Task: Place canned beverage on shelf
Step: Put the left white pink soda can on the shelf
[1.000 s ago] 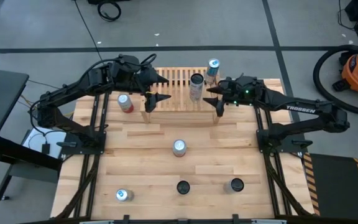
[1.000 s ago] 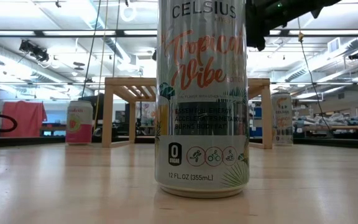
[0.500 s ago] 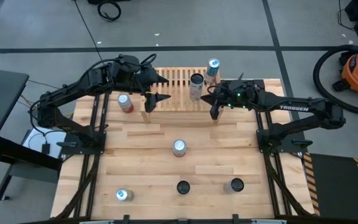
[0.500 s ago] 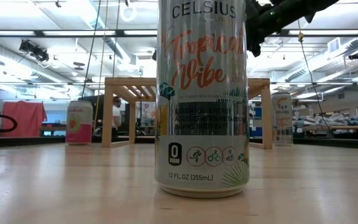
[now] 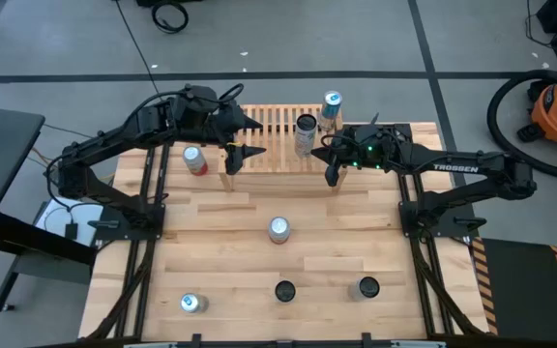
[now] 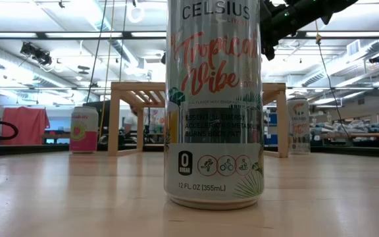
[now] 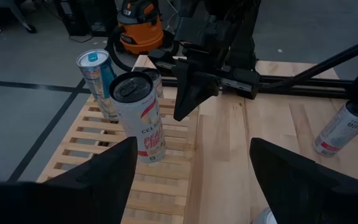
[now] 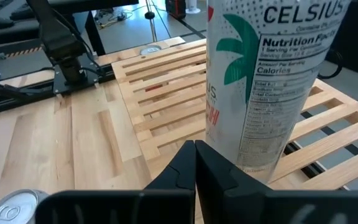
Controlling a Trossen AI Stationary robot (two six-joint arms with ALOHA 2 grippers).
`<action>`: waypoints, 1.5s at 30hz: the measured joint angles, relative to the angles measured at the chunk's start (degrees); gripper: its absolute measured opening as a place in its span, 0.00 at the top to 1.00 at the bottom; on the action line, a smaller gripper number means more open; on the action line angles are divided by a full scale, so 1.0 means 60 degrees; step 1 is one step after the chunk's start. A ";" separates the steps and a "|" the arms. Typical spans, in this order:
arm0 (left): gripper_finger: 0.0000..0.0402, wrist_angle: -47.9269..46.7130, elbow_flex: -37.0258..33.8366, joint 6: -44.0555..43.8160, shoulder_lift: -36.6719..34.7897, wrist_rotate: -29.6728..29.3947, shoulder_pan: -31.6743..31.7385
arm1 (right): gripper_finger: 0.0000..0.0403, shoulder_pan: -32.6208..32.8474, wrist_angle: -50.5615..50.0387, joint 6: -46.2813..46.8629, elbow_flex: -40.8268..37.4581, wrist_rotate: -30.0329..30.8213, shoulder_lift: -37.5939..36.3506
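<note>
Right tool (image 5: 332,172) has shut beside the shelf's (image 5: 269,130) can (image 5: 305,134).

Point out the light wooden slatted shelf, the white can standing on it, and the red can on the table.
Light wooden slatted shelf (image 5: 269,126), high view, bare slats left of the can.
White Celsius can on the shelf (image 5: 305,132), high view, upper side.
Red can on the table (image 5: 194,159), high view, top.

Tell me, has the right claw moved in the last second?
Yes. The right gripper has slid left along the shelf's front edge and closed, empty, beside the can.
</note>
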 joint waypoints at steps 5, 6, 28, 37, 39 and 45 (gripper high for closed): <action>0.22 0.0019 0.0000 -0.0046 0.0000 0.0000 0.0000 | 0.99 0.0000 0.0018 0.0184 0.0000 -0.0040 0.0000; 0.22 0.0050 0.0000 -0.0066 0.0000 0.0003 0.0000 | 0.99 0.0000 0.0063 0.0234 0.0000 -0.0040 0.0000; 0.22 0.0069 0.0000 -0.0087 0.0000 0.0000 0.0000 | 0.99 0.0600 0.1723 0.0016 -0.0437 0.0718 0.0955; 0.22 0.0098 -0.0004 -0.0087 0.0000 0.0003 -0.0002 | 0.99 0.0110 0.1813 -0.0018 -0.0437 0.0660 0.1420; 0.22 0.0098 -0.0004 -0.0087 0.0000 0.0000 -0.0001 | 0.99 0.0013 0.1834 -0.0018 -0.0437 0.0641 0.1417; 0.22 0.0095 -0.0004 -0.0084 0.0000 0.0003 -0.0004 | 0.99 -0.0246 0.1941 -0.0065 -0.0437 0.0645 0.1417</action>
